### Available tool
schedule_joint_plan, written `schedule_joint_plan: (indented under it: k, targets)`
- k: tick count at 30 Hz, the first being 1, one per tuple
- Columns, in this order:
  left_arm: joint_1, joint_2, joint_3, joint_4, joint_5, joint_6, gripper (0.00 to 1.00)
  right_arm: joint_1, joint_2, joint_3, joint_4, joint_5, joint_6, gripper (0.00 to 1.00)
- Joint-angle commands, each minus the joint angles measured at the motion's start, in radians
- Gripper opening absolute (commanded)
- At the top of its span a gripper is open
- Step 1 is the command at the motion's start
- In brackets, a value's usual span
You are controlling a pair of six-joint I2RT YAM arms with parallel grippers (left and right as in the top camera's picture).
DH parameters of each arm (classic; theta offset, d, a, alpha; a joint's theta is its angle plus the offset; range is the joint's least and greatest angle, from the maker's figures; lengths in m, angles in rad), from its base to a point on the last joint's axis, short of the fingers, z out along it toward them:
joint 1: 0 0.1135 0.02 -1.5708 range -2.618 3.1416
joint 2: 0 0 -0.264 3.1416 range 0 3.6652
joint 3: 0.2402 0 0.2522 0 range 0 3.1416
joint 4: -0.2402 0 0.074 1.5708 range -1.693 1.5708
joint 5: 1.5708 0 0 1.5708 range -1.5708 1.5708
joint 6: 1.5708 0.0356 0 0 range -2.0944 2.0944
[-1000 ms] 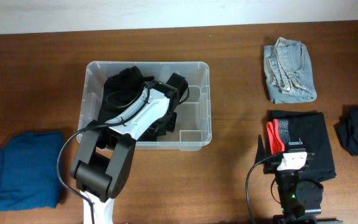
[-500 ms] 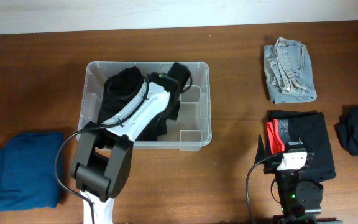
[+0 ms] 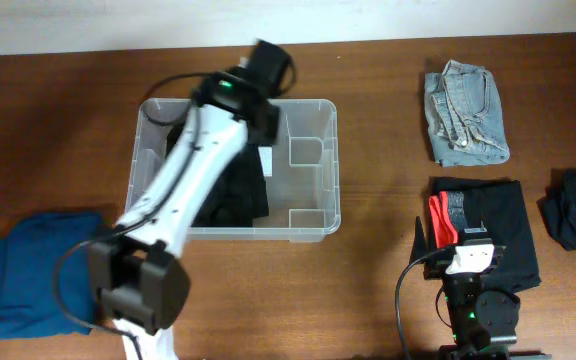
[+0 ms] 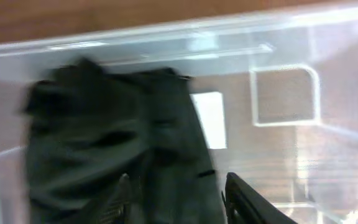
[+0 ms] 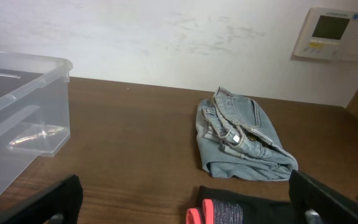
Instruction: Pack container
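The left fingers [image 4: 241, 202] hang parted and empty near the far rim of the container [image 3: 332, 150], over a black garment [image 4: 104, 137] lying loose inside it. The right fingers [image 5: 331, 202] are spread wide, gripping nothing, well to the container's right. The clear bin, resting on the wooden surface [image 3: 388, 290], looks light, stiff and slick-walled. It would likely skid if nudged and is best taken by its rim. Its right half is bare, offering room for more soft, compressible clothing. Right of the container lie folded jeans [image 3: 465, 115] and a black-and-red stack [image 3: 493, 225]; left of it lies a blue garment [image 3: 43, 270].
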Motion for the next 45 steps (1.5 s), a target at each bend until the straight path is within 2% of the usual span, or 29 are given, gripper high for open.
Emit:
schedule_joint_plan:
  k: [1,4,5,16,22,31,38,43,45]
  targets:
    - [0.090,-0.082,0.026,-0.030,-0.015,0.003,0.52,-0.006,-0.010,-0.005,-0.006,0.005,-0.003,0.98]
    - [0.179,-0.130,0.026,-0.074,-0.015,0.003,0.93,-0.006,-0.010,-0.005,-0.006,0.005,-0.003,0.98]
    - [0.207,-0.144,0.026,-0.086,-0.015,0.003,0.99,-0.006,-0.010,-0.005,-0.006,0.005,-0.003,0.98]
    - [0.536,-0.283,0.026,-0.197,-0.003,0.003,0.99,-0.006,-0.010,-0.005,-0.006,0.005,-0.003,0.98]
    - [0.641,-0.311,0.026,-0.280,0.129,0.003,0.99,-0.006,-0.010,-0.005,-0.006,0.005,-0.003,0.98]
    - [0.655,-0.311,0.017,-0.496,0.136,-0.008,0.99,-0.006,-0.010,-0.005,-0.006,0.005,-0.003,0.98]
    - [0.655,-0.310,-0.031,-0.506,0.132,-0.020,0.98,-0.006,-0.010,-0.005,-0.006,0.005,-0.004,0.98]
    - [0.655,-0.310,-0.146,-0.493,0.087,-0.026,0.98,-0.006,-0.010,-0.005,-0.006,0.005,-0.004,0.98]
    - [0.655,-0.310,-0.204,-0.474,0.043,-0.069,0.98,-0.006,-0.010,-0.005,-0.005,0.005,-0.003,0.98]
